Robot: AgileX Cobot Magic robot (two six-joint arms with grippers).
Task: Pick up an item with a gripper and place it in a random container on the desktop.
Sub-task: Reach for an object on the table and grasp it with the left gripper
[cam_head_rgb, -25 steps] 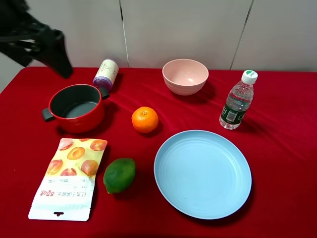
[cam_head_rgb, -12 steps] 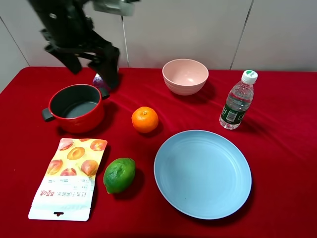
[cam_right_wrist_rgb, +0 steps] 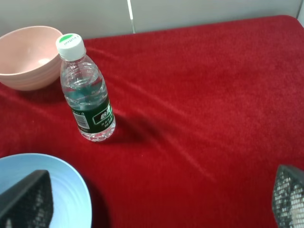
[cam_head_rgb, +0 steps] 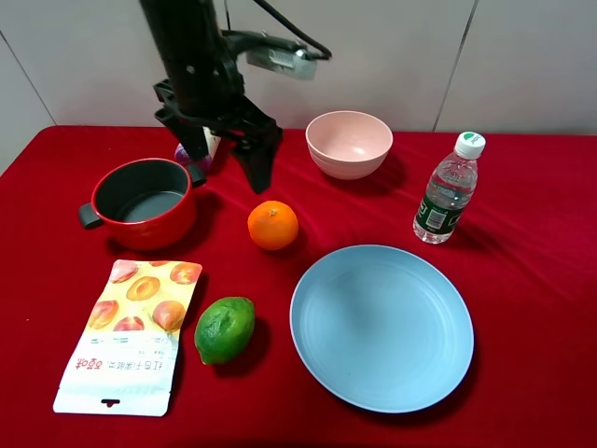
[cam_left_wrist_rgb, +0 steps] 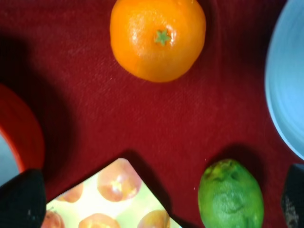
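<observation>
Within the last second we see the left gripper (cam_head_rgb: 230,161) swing in from the far left corner of the desktop (cam_head_rgb: 522,308) to hang, jaws spread wide and empty, just beyond the mandarin (cam_head_rgb: 273,225), which sits untouched near the middle, a little toward the left edge. The red pot (cam_head_rgb: 149,231) stands empty nearer the far left corner, so we judge the approach nearly done and the descent and grasp still ahead, though how high the fingers hang is hard to tell.

Print on snack pouch (cam_head_rgb: 126,341) and bottle label (cam_right_wrist_rgb: 93,118) is illegible.
</observation>
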